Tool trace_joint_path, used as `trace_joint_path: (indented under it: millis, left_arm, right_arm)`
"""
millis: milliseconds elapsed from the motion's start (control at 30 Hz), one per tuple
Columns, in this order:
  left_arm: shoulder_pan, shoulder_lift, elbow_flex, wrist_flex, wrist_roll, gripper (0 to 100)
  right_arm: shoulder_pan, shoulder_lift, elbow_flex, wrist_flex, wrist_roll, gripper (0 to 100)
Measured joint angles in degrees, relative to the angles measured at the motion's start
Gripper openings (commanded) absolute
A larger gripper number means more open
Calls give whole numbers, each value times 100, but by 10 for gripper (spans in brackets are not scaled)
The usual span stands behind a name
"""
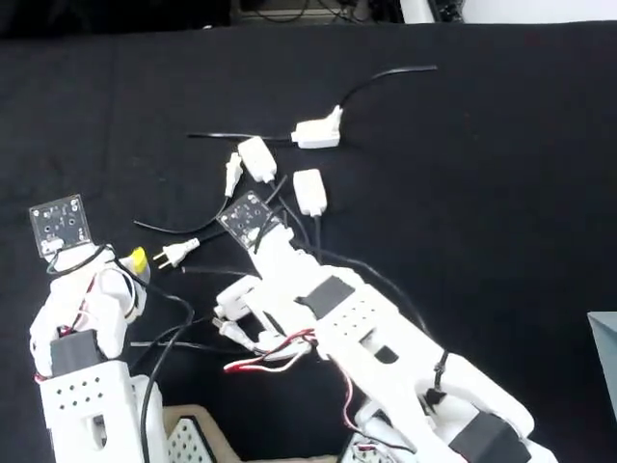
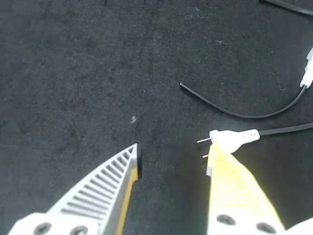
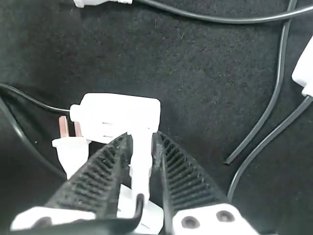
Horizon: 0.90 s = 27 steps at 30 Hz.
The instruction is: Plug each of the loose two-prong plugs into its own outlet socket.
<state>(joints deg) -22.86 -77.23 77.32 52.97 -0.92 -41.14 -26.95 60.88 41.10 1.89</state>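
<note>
A loose white two-prong plug [image 2: 232, 138] lies on the black cloth, its prongs bare, just beyond the tip of the yellow finger [image 2: 230, 181] of my open left gripper [image 2: 174, 149]. In the high view this plug [image 1: 174, 254] lies just right of the left gripper [image 1: 123, 260]. My right gripper [image 3: 142, 138] has its black fingers shut on a white plug [image 3: 141, 166] whose front end meets a white socket block [image 3: 117, 115]. Another small plug [image 3: 68, 144] with copper prongs lies beside that block. Three white socket blocks [image 1: 257, 157] [image 1: 308, 191] [image 1: 318, 132] sit mid-table, ahead of the right arm [image 1: 328, 299].
Black cables [image 1: 164, 230] loop across the cloth between the arms and around the sockets. A grey-blue box edge [image 1: 603, 357] stands at the right border. A cardboard piece [image 1: 193, 434] sits between the arm bases at the front.
</note>
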Motion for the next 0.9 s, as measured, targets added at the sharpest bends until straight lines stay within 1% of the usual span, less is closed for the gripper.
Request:
trace_joint_path:
  millis: [133,333,433,733,900]
  left_arm:
    - [0,0,0,0,0,235]
    - [0,0,0,0,0,235]
    - [0,0,0,0,0,235]
    - [0,0,0,0,0,235]
    - [0,0,0,0,0,235]
  right_arm:
    - [0,9,9,-308,0,12]
    - [0,18,369,-1468,0,12]
    - [0,18,545,-1846,0,12]
    - [0,18,589,-1987,0,12]
    - [0,26,712,-2312,0,12]
